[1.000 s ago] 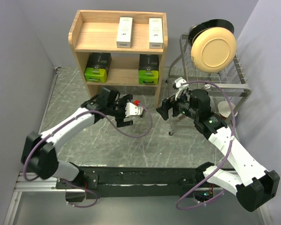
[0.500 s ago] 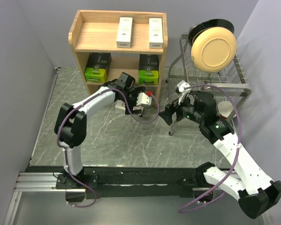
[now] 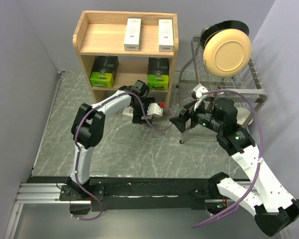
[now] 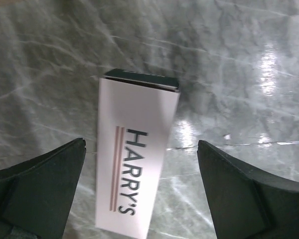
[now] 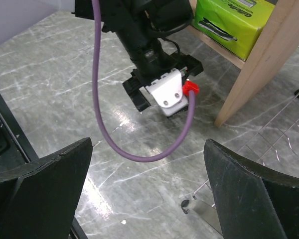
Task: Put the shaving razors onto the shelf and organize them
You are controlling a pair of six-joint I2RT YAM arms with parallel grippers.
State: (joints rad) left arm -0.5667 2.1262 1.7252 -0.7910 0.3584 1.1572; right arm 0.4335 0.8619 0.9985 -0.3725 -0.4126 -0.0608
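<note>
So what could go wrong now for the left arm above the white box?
1. The white box lies slightly skewed between the fingers of the open left gripper, so closing may twist it.
2. The open right gripper hovers close and could snag the purple cable.
3. The shelf is near, so lifting could bump it.

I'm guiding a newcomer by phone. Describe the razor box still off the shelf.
Find the wooden shelf; on the marble table in front, the left pincer hovers open. Beneath it lies a slim white HARRY'S box, the only white one not on the top tier.
</note>
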